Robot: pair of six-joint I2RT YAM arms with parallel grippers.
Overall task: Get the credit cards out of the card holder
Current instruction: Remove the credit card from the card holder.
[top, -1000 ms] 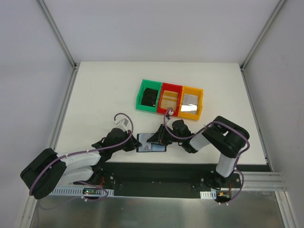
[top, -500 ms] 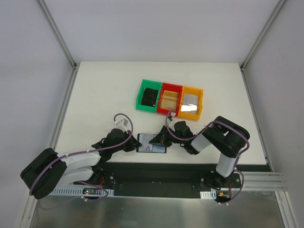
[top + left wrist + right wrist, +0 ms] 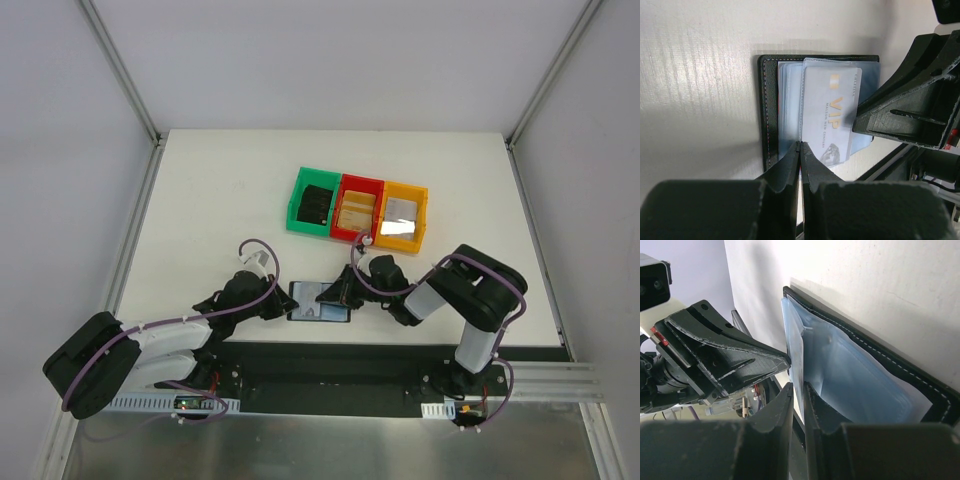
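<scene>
holder open flat, bottom centre of top view. left end effector pressed together at its edge. right end effector pinching blue sleeve. Risk: pull lifts sleeve, not card, and the holder drags.

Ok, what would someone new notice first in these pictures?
The open black card holder at the table's near edge, a VIP card showing inside. The shut left tool touches it while the right tool pinches a blue sleeve. Beyond sits a row of green, red and yellow bins.
</scene>
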